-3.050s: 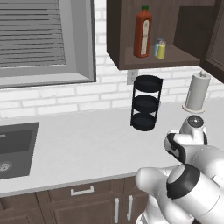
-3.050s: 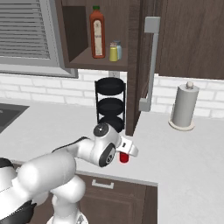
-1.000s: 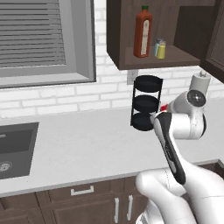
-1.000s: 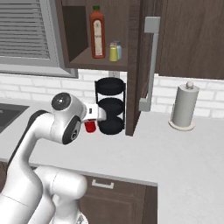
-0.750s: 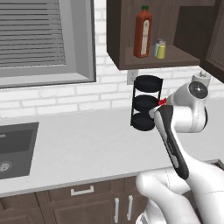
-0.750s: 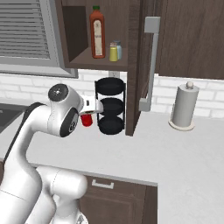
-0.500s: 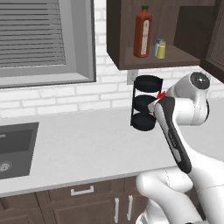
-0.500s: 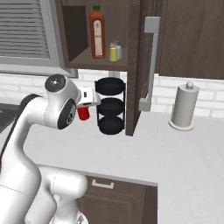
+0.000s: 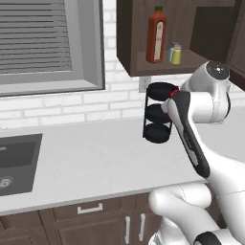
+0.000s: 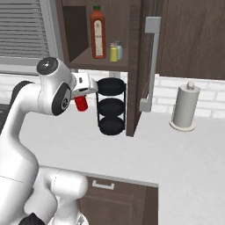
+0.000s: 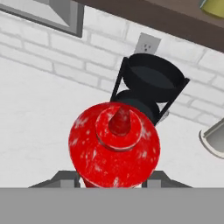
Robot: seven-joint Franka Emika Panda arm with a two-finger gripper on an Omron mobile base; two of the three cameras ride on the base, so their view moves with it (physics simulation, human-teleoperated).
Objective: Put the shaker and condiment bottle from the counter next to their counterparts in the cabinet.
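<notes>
My gripper (image 10: pixel 81 97) is shut on the small red condiment bottle (image 10: pixel 80 104), which hangs in the air left of the black rack, below the cabinet (image 10: pixel 99 63) shelf. The hand view looks down on the bottle's (image 11: pixel 114 144) pointed cap, with my gripper (image 11: pixel 114 178) closed around its body. In the left base view my forearm hides all of the bottle but a red sliver (image 9: pixel 175 91). On the shelf the yellow-green shaker (image 10: pixel 114 53) stands beside the pale blue shaker (image 10: pixel 119 49) and the tall orange-red bottle (image 10: pixel 98 33).
A black three-tier rack (image 10: pixel 111 109) stands on the counter under the cabinet. The open cabinet door (image 10: pixel 143 66) with its long handle hangs right of it. A paper towel roll (image 10: pixel 184 107) is further right. A sink (image 9: pixel 16 158) lies at far left.
The arm has carried the red bottle up off the counter's level and leftward in the right base view, now beside the rack's top tier. The grip has not changed.
</notes>
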